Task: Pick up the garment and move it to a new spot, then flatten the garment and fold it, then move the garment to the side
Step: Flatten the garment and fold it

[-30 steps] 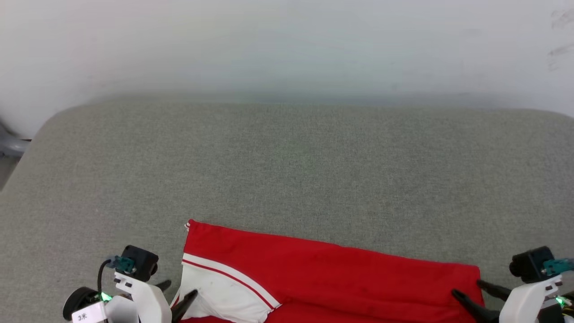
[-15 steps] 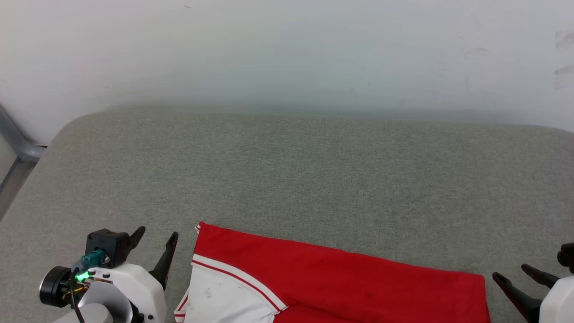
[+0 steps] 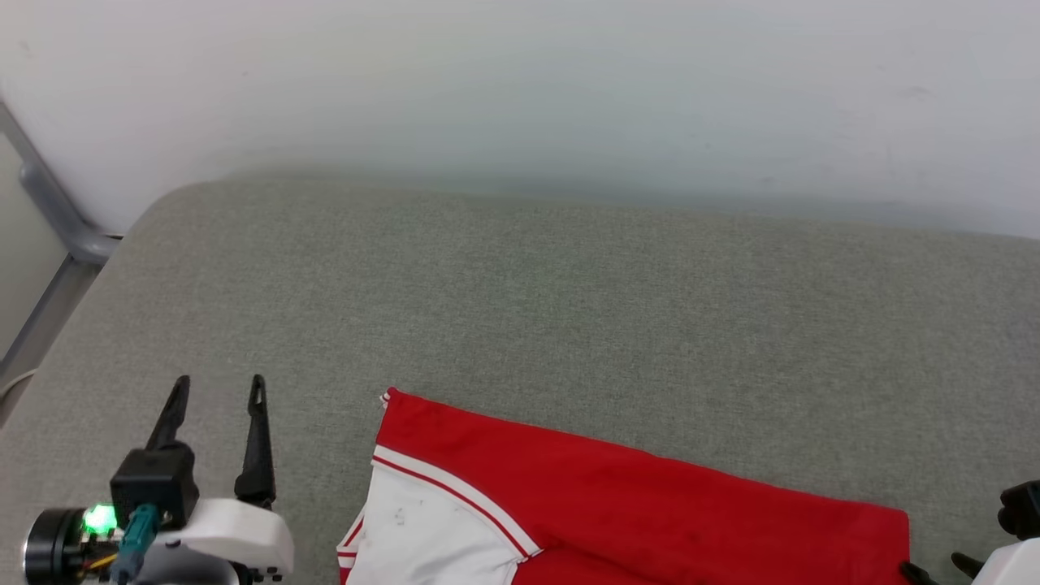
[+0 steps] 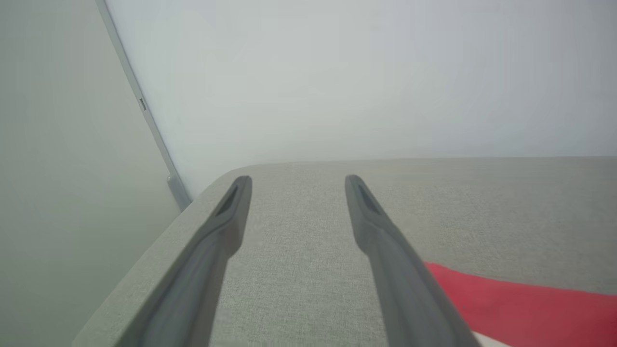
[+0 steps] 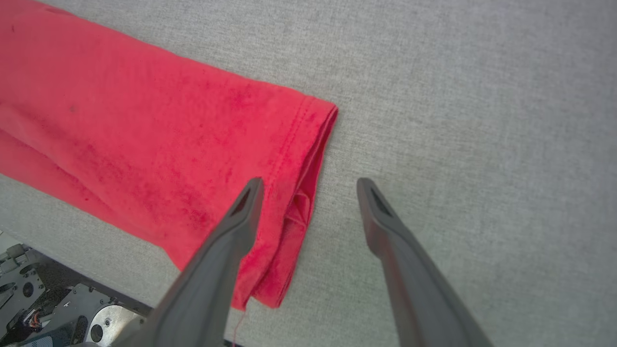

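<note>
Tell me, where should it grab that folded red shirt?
Probably its two short ends: the layered hem end from the right with the right gripper, the white sleeve end from the left with the left gripper. The garment lies as a long flat band; holding both ends should keep it folded.

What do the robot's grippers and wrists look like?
The left gripper has two long, dark grey, tapering fingers, slotted near the tip, on a white wrist shell with a black camera block, teal connector and green light. The right gripper has the same fingers and a white shell.
</note>
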Available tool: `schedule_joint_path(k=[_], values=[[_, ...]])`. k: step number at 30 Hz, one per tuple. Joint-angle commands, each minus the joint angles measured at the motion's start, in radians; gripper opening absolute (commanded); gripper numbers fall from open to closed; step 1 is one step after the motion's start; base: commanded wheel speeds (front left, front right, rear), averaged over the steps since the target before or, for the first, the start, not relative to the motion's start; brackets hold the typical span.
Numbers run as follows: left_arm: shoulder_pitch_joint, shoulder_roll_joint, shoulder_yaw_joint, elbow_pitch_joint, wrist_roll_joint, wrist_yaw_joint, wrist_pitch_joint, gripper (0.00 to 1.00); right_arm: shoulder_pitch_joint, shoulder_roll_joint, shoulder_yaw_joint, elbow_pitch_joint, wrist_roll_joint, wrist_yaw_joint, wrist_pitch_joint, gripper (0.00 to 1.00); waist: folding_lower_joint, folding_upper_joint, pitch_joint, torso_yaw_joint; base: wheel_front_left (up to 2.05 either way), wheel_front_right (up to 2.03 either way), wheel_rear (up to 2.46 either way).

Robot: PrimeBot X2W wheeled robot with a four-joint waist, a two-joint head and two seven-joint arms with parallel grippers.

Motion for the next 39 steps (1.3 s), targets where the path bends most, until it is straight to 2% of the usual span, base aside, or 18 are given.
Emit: schedule_joint_path(k=[1, 7, 13, 19, 24, 25, 26, 27, 32, 39], values=[[0.027, -0.016, 0.026, -0.006, 0.026, 0.005, -0.004, 1.0, -0.004, 0.007, 0.001, 0.008, -0.007, -0.001, 0.002, 1.0, 0.0, 0.0, 0.004, 0.004, 0.0, 0.0, 0.0], [0.145, -0.143, 0.173, -0.044, 0.211, -0.024, -0.004, 1.0, -0.045, 0.025, 0.029, 0.078, 0.002, -0.001, 0.002, 1.0, 0.0, 0.0, 0.017, 0.018, 0.0, 0.0, 0.0], [0.223, -0.285, 0.309, -0.084, 0.362, -0.075, -0.004, 1.0, -0.084, 0.038, 0.074, 0.164, 0.013, -0.001, -0.001, 1.0, 0.0, 0.0, 0.037, 0.033, 0.0, 0.0, 0.0], [0.275, -0.399, 0.404, -0.08, 0.462, -0.165, -0.004, 1.0, -0.102, 0.047, 0.142, 0.242, 0.034, -0.001, -0.009, 1.0, 0.0, 0.0, 0.05, 0.043, 0.0, 0.0, 0.0], [0.293, -0.467, 0.462, -0.05, 0.512, -0.245, -0.004, 1.0, -0.099, 0.054, 0.213, 0.282, 0.058, 0.001, -0.006, 1.0, 0.0, 0.0, 0.055, 0.043, 0.0, 0.0, 0.0], [0.295, -0.478, 0.474, -0.047, 0.521, -0.259, -0.004, 1.0, -0.098, 0.052, 0.228, 0.286, 0.064, 0.002, -0.004, 0.52, 0.0, 0.0, 0.054, 0.042, 0.0, 0.0, 0.0], [0.297, -0.49, 0.485, -0.043, 0.528, -0.269, -0.004, 1.0, -0.099, 0.049, 0.235, 0.286, 0.069, 0.002, -0.016, 0.2, 0.0, 0.0, 0.053, 0.04, 0.0, 0.0, 0.0], [0.297, -0.498, 0.496, -0.042, 0.534, -0.28, -0.004, 1.0, -0.103, 0.046, 0.239, 0.287, 0.073, 0.002, -0.026, 0.0, 0.0, 0.0, 0.053, 0.039, 0.0, 0.0, 0.0], [0.309, -0.529, 0.545, -0.031, 0.565, -0.327, -0.004, 1.0, -0.134, 0.01, 0.237, 0.303, 0.094, -0.001, -0.074, 0.0, 0.0, 0.0, 0.04, 0.031, 0.0, 0.0, 0.0], [0.312, -0.551, 0.581, -0.033, 0.602, -0.362, -0.004, 1.0, -0.17, -0.065, 0.18, 0.34, 0.131, -0.002, -0.121, 0.0, 0.0, 0.0, 0.029, 0.023, 0.0, 0.0, 0.0]])
